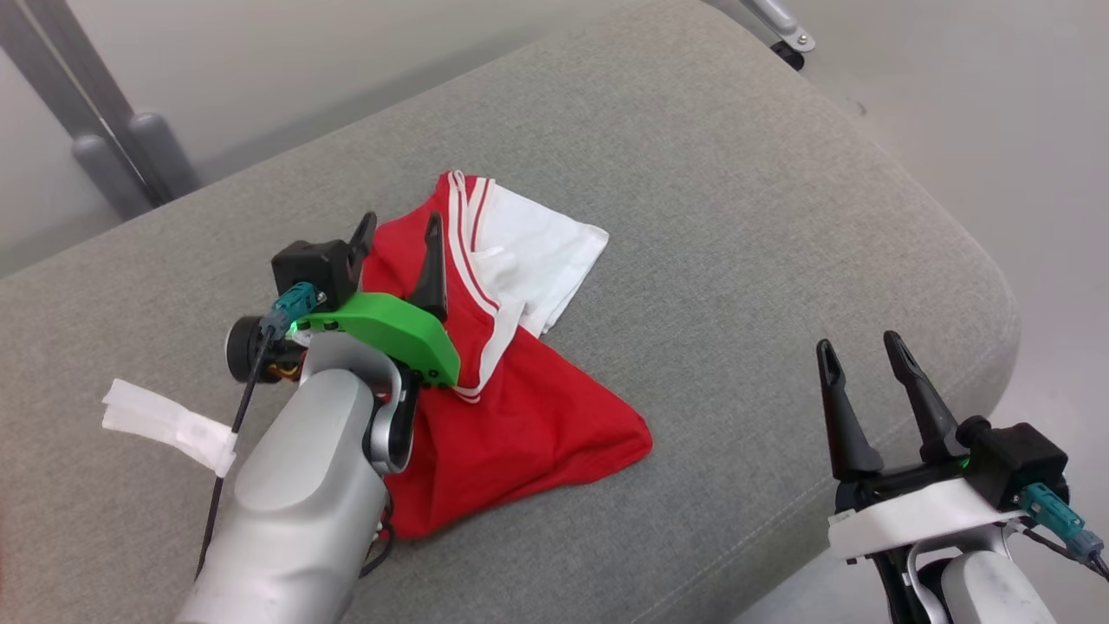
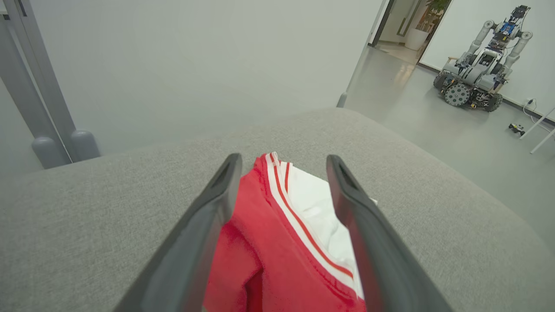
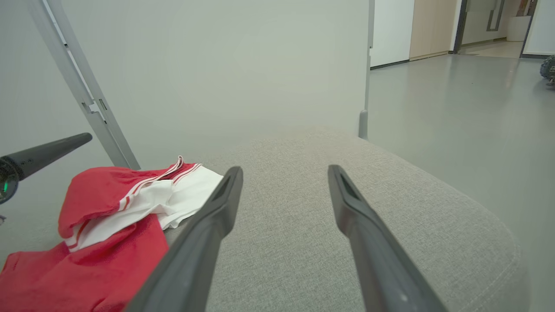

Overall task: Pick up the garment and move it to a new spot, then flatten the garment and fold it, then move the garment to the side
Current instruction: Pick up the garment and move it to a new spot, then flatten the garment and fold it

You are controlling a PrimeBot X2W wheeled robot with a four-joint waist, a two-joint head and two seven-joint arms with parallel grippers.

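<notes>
Head view: the red-and-white garment [image 1: 520,416] is seen crumpled on the grey cushion [image 1: 736,217], the left gripper [image 1: 400,247] spread over it, the right gripper [image 1: 860,347] spread and empty — a second robot [image 2: 481,82] is caught by the left wrist view.

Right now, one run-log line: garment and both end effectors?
garment: crumpled, unfolded, on grey cushion | left end effector: open, over garment | right end effector: open, off garment
</notes>
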